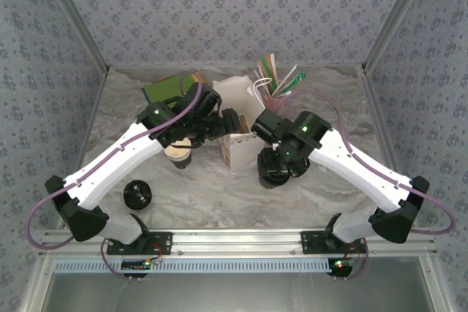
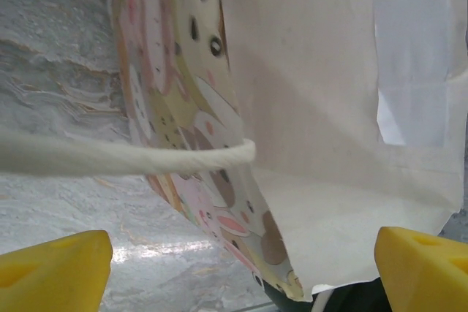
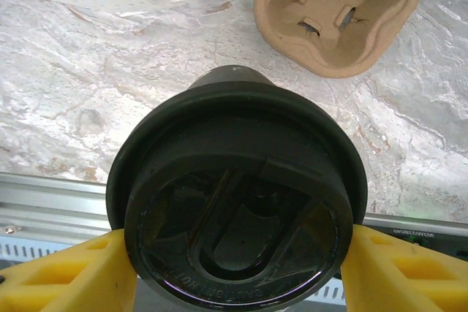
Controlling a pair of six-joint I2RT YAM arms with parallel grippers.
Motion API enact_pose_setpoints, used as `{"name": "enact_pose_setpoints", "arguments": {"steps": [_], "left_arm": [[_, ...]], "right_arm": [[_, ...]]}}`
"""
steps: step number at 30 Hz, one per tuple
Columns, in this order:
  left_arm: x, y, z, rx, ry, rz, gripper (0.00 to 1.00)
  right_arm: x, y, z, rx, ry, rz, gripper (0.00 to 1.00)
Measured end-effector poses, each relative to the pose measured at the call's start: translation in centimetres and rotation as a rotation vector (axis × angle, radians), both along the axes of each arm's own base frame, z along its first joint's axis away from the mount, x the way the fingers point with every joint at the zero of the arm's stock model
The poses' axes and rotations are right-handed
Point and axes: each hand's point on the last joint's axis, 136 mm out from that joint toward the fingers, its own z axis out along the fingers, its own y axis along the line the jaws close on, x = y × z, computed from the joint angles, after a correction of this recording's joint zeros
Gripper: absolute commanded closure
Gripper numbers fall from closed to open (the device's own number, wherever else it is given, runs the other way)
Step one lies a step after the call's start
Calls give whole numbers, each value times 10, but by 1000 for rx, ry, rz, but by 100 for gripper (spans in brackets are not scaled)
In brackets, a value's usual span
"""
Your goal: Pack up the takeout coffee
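The takeout coffee (image 3: pixel 235 202), a dark cup with a round black lid, is held between the yellow fingers (image 3: pixel 66 272) of my right gripper (image 3: pixel 238 268), which is shut on the lid's rim. That gripper (image 1: pixel 276 169) hangs well above the table, just right of the paper bag (image 1: pixel 240 115). The bag's printed side (image 2: pixel 172 93) and pale inner wall fill the left wrist view, with its white rope handle (image 2: pixel 124 157) running loose across. My left gripper (image 2: pixel 241 275) is open at the bag's left side (image 1: pixel 223 128), its jaws wide apart with nothing between them.
A lidless cup (image 1: pixel 179 153) stands under the left arm and a loose black lid (image 1: pixel 137 193) lies near the front left. A pulp cup carrier (image 3: pixel 336 12) sits beyond the held cup. A green packet (image 1: pixel 164 91) and a holder of sticks (image 1: pixel 274 82) stand at the back.
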Motion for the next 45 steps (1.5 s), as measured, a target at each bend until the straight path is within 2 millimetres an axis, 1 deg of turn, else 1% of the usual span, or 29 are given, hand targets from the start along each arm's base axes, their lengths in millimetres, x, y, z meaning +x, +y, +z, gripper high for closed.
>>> {"name": "enact_pose_setpoints", "arguments": {"steps": [5, 7, 9, 18, 23, 27, 35, 40, 45], "left_arm": [[4, 12, 10, -3, -38, 18, 5], [6, 13, 11, -1, -42, 20, 4], [7, 15, 11, 3, -45, 20, 0], [12, 20, 11, 19, -58, 19, 0], [13, 20, 10, 22, -58, 19, 0], [13, 20, 9, 24, -57, 13, 0], [13, 20, 9, 26, -59, 6, 0], [14, 20, 9, 25, -55, 5, 1], [17, 18, 1, 40, -38, -2, 0]], "right_arm": [[-3, -4, 17, 29, -21, -3, 32], [-4, -5, 25, 43, -32, -3, 32], [-4, -6, 33, 60, -46, -6, 32], [2, -18, 76, 124, -111, -29, 33], [13, -19, 106, 184, -183, -32, 33], [25, -18, 124, 217, -232, -34, 33], [41, -22, 141, 248, -275, -51, 33], [46, -26, 151, 282, -291, -75, 33], [49, -30, 159, 304, -309, -78, 33]]}}
